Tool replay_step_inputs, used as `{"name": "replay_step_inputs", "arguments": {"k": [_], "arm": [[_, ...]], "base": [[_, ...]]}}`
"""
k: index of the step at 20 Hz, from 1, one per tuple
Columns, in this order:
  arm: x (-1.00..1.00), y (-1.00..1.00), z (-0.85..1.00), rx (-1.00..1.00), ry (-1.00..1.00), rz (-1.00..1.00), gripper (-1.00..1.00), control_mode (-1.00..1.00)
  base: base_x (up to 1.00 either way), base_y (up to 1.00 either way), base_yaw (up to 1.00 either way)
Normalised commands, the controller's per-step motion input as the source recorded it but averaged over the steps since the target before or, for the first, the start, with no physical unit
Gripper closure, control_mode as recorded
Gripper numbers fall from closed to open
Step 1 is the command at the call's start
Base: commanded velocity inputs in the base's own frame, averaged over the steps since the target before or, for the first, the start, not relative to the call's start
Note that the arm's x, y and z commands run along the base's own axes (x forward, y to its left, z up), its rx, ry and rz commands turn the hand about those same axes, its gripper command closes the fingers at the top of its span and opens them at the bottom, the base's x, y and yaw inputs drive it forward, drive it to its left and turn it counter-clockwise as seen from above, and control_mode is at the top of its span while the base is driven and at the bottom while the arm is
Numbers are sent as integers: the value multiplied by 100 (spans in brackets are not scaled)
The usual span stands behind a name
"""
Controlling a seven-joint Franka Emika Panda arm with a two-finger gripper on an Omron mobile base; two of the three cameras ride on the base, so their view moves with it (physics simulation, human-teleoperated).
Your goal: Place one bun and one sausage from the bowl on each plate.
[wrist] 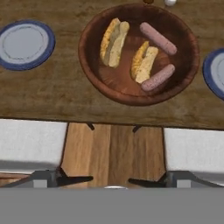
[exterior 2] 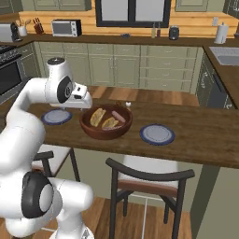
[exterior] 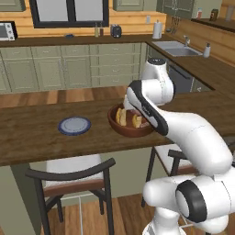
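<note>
1. Dark reddish wood bowl (wrist: 139,54) sits on the counter (wrist: 43,94) between two blue-grey plates: one (wrist: 25,44) at the left of the hand view, the other (wrist: 215,72) cut off by its right edge. Both plates bare, so nothing of the task is done yet.
2. Contents, hand view: two buns and two sausages, all in the bowl. Left bun (wrist: 113,41) and right bun (wrist: 145,63) lie side by side; upper sausage (wrist: 158,38) near the far rim, lower sausage (wrist: 158,78) just beside the right bun.
3. Tool (wrist: 110,180) is spread wide, holding nothing. Fingertips (wrist: 72,179) show at the bottom of the hand view, over the gap between the two white stool seats (i.e. short of the counter edge, not over the bowl).
4. Key relation: the bowl lies ahead of the tool, toward the top of the hand view and slightly right of centre. Tool must travel forward over the counter edge, then down.
5. Axes: both buns run roughly bottom-to-top in the hand view, tilted a little to the right, so roughly across the line between the fingertips. I judge little wrist roll is needed for a bun. The sausages lie on flatter diagonals and opposite ways (more roll needed).
6. Risk, my guess: right bun and lower sausage are nearly touching, so a finger may not fit cleanly. Left bun looks the freer first pick.
</note>
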Motion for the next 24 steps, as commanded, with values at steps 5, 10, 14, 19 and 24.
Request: {"name": "replay_step_inputs", "arguments": {"k": [5, 10, 14, 19, 24], "arm": [[69, 17, -40, 4, 5, -4, -100, -100], [69, -13, -25, 19, 11, 0, -100, -100], [55, -30, -38, 22, 7, 0, -100, -100], [32, 0, -41, 1, -1, 0, -100, -100], [17, 0, -44, 0, -2, 0, -100, -100]], "base": [[0, 0, 0], [0, 0, 0], [0, 0, 0], [0, 0, 0], [0, 0, 0]]}}
